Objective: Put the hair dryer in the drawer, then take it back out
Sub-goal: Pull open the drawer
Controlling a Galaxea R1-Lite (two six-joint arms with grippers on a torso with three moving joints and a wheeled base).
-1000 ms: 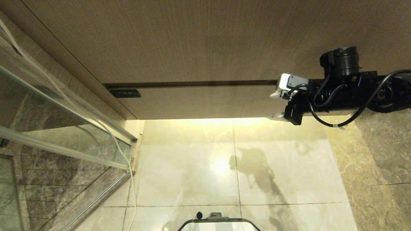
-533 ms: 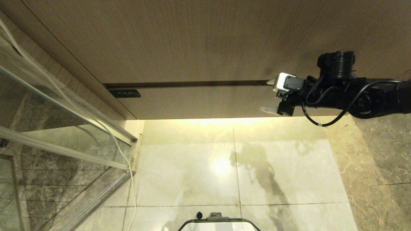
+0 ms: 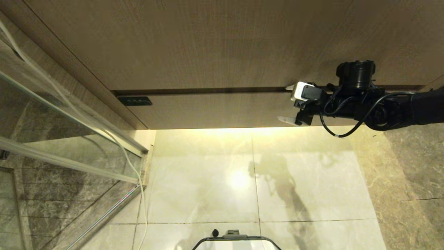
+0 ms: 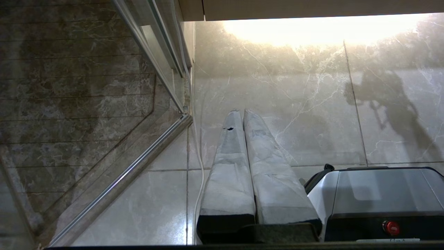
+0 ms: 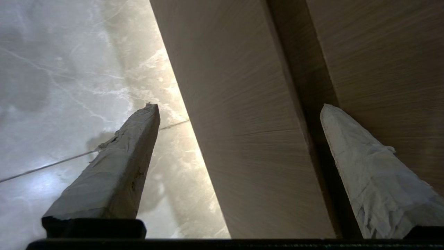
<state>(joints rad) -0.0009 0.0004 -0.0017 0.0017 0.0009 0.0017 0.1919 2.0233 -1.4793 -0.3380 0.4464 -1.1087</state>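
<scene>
Since a second ago my right gripper [image 3: 287, 103] has spread its taped fingers [image 5: 114, 166] wide, empty, straddling the shut wood-grain drawer [image 3: 215, 110]. Left gripper [image 4: 242, 118] hangs closed above marble floor [image 3: 208, 180]. I can't see the hair dryer.
</scene>
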